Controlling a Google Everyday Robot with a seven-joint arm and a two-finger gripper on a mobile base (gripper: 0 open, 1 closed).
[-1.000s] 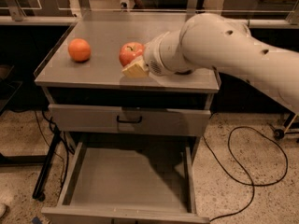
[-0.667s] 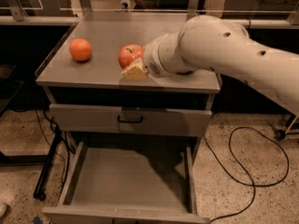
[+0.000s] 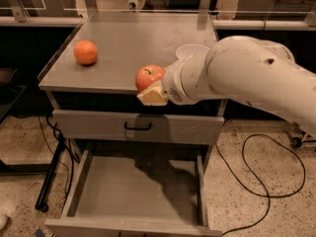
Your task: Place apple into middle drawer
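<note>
The apple [image 3: 148, 75], red-orange with yellowish patches, sits in my gripper [image 3: 152, 89] right at the front edge of the grey cabinet top [image 3: 118, 38]. The gripper is shut on the apple, and one tan finger [image 3: 152, 97] shows below and in front of it. My white arm [image 3: 247, 78] reaches in from the right. The middle drawer [image 3: 133, 191] stands pulled out below, with a flat bare grey floor and low side walls. The apple is above the drawer's back part.
An evenly orange round fruit [image 3: 86, 52] lies at the left of the cabinet top. A white bowl [image 3: 191, 50] sits behind my arm. A closed drawer front with a black bar handle [image 3: 137, 127] is above the open drawer. A black cable [image 3: 261, 181] lies on the floor to the right.
The gripper has moved with the apple from the middle of the cabinet top toward its front edge. The view has not shifted. The orange fruit has not moved.
</note>
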